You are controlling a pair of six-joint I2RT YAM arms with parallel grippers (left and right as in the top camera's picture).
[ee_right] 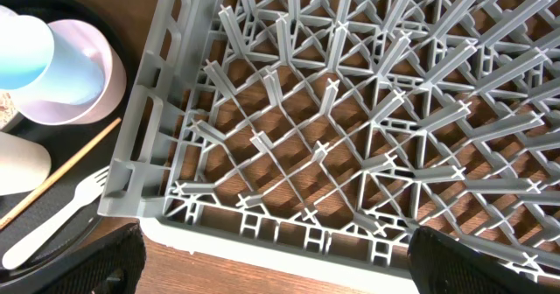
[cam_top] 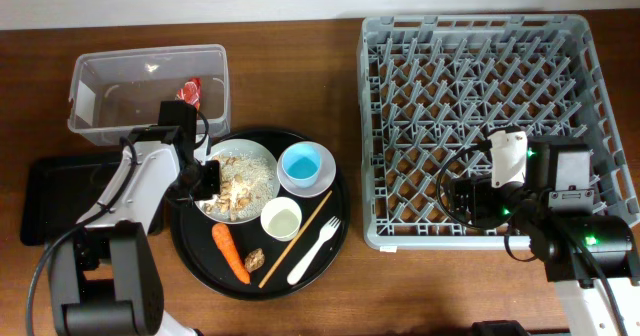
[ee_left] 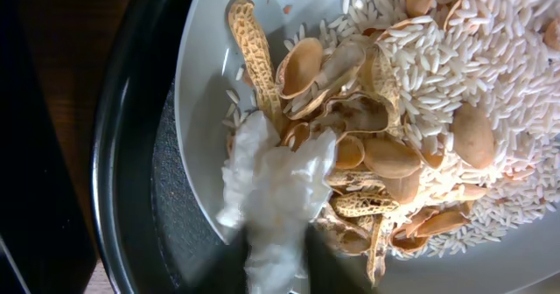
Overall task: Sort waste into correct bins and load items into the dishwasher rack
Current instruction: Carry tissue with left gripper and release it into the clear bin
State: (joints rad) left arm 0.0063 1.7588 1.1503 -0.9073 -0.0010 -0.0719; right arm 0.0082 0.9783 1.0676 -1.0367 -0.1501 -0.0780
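White wad (ee_left: 276,185) is the whole story here imo. It sits on the rim of the plate (ee_left: 197,110), up against the peanut shells (ee_left: 367,154), right under your left claw (cam_top: 207,179). Its long axis runs from the rim back toward the wrist camera, so it may well be in the pinch. That claw is pressed nearly together. Your left arm is far nearer than the right. The clear tub (cam_top: 85,116) lies just behind it and the black tray (cam_top: 45,191) to its left on the surface (cam_top: 420,296), so I'd guess a short carry either way. Your right claw (ee_right: 280,255) hangs spread and empty over the rack (cam_top: 372,126), near its front left corner.
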